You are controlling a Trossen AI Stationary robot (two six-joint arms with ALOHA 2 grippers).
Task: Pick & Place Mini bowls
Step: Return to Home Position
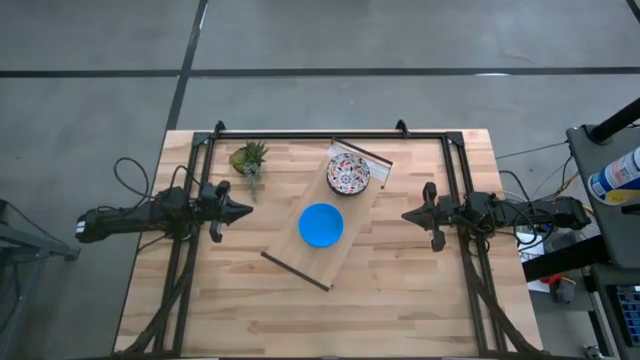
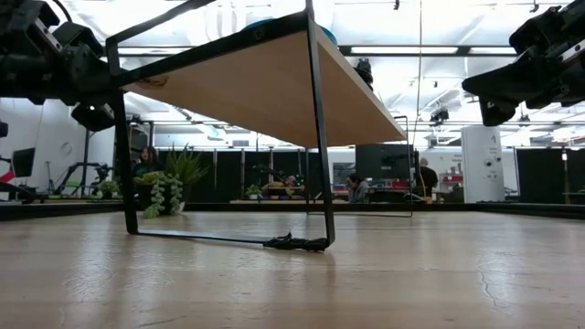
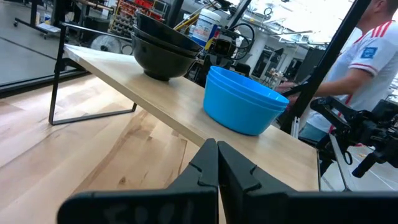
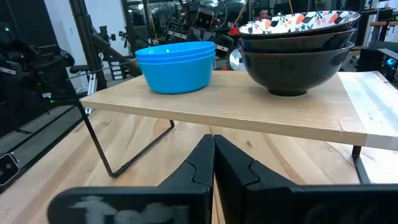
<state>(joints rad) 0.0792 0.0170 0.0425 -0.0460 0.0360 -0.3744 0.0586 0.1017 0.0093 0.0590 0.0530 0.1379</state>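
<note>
Left gripper [image 1: 236, 211]: fingers [image 3: 202, 167] pressed flat together, holding nothing; it hovers over the table's left side, pointing toward the shelf and apart from it.
Right gripper [image 1: 410, 215]: fingers [image 4: 199, 163] likewise closed on each other and empty; it hovers over the right side, facing the shelf, well clear of the bowls.
Blue mini bowls [image 4: 176, 65]: three nested in one stack, smooth, glossy and plain, with the rims showing as thin stepped bands; they stand on the shelf's middle, toward its near end.
Patterned mini bowls [image 4: 298, 50]: three nested in one stack, dark and shiny outside, white inside with red-and-dark ornament showing in the top one; they stand on the shelf's far end, beside the blue stack and not touching it.
Contents: nothing shows inside either top bowl.
Shelf [image 1: 358, 205]: a long pale wooden board on a thin black wire frame, lying diagonally across the table's middle.
Table [image 1: 400, 300]: light wood planks with visible grain.
Plant [image 1: 249, 160]: small and green, near the far left, off the shelf.
</note>
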